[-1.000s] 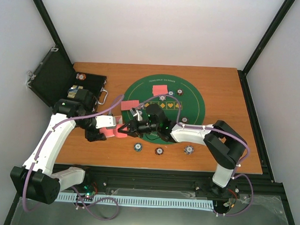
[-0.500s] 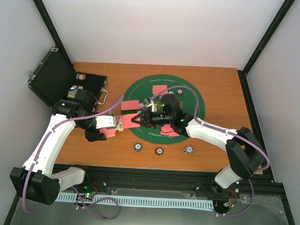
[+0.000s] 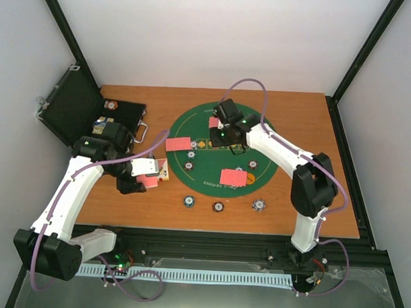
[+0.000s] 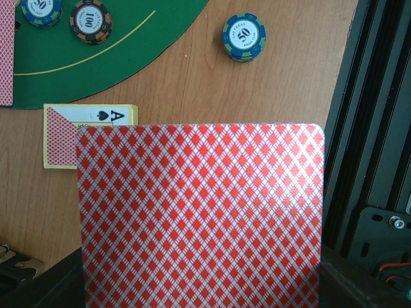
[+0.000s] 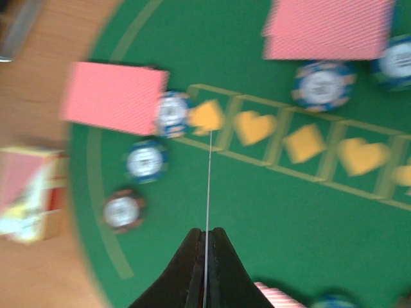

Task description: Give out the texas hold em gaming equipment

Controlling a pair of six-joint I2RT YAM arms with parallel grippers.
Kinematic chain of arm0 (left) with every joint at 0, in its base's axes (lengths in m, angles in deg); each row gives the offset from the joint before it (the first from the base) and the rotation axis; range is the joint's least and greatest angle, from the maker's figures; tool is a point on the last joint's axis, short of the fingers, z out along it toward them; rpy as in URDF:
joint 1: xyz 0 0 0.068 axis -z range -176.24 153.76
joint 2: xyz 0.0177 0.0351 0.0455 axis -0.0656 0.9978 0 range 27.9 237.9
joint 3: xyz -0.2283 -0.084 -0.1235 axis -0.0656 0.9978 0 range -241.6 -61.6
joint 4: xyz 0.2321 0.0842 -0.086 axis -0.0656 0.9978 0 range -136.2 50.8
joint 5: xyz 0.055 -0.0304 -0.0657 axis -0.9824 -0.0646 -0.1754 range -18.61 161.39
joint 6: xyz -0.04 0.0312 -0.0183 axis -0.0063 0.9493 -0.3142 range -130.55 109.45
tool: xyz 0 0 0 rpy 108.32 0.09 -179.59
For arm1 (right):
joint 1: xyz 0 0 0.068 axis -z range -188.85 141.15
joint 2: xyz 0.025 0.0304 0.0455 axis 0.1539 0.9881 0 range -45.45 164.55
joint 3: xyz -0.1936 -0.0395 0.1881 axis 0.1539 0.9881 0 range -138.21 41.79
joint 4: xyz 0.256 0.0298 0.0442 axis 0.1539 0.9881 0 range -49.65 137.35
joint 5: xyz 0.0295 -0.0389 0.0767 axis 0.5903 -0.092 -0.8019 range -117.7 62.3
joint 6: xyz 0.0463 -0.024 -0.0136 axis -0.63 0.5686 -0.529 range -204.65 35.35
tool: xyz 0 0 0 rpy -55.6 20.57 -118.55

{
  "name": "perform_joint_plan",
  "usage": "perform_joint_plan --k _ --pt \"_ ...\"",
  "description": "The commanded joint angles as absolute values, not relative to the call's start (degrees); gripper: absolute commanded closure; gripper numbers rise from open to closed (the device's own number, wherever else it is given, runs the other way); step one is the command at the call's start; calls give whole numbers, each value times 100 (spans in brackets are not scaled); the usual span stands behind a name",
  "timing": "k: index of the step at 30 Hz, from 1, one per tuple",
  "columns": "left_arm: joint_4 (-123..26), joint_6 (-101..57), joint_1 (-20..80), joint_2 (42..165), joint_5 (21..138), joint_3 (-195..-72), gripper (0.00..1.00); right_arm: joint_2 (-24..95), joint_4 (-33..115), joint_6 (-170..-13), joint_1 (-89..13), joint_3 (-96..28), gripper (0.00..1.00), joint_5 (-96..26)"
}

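My left gripper [image 3: 149, 178] hangs over the wood left of the green mat [image 3: 260, 139], holding a stack of red-backed playing cards [image 4: 199, 218] that hides its fingers. My right gripper [image 5: 205, 236] is over the mat's far middle [image 3: 223, 127], shut on a single card seen edge-on [image 5: 208, 179]. Red-backed cards lie on the mat at the left [image 3: 179, 144], the front right [image 3: 234, 177] and the back [image 5: 331, 29]. Chips sit on the mat [image 5: 146, 160] [image 5: 323, 85] and on the wood in front [image 3: 188, 201] [image 3: 218, 207] [image 3: 259, 205].
A yellow card box [image 4: 90, 135] with an ace of spades lies on the wood by the mat's left rim. A black case [image 3: 75, 112] stands open at the back left with chips [image 3: 111, 107] in it. Black frame rails border the table's near edge [image 4: 372, 128].
My right arm has swung away from beside the left gripper, back across the mat to its far middle, carrying one card. The left arm has stayed put.
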State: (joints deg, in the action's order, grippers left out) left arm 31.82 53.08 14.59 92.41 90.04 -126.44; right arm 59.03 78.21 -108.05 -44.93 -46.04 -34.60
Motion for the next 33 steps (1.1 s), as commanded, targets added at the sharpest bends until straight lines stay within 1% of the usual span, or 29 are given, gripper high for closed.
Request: perform_joint_plan --k 1,6,13,16,20,28,29,31,33 --pt "3176 5300 1467 9125 9119 -12681 98 6452 8838 -9555 -4761 -5264 97 -819" --pt "3228 5292 1466 9063 9082 -12653 98 7098 8625 -8800 -5250 -5620 97 994" --pt "3243 5238 1470 9076 9178 -12695 98 8079 8014 -7657 -5892 -5929 97 1981" --pt "3249 5245 1466 9048 9153 -12691 98 8406 7798 -7295 -6037 -6033 97 2151" --pt "3252 5251 1469 9034 9151 -12699 98 8702 7713 -7208 -6045 -6180 97 2150" --pt "3238 5284 1467 9002 9115 -12699 98 8892 7623 -7190 -6027 -6299 97 2233" --pt "3244 5289 1466 8996 9105 -12704 98 8901 7682 -7243 -6026 -6316 96 2123" --pt "3249 5306 1466 8995 9086 -12716 98 8874 7799 -7375 -6034 -6327 81 1875" --pt "3268 5324 1467 9007 9085 -12741 98 8792 7898 -7476 -6048 -6275 69 1657"
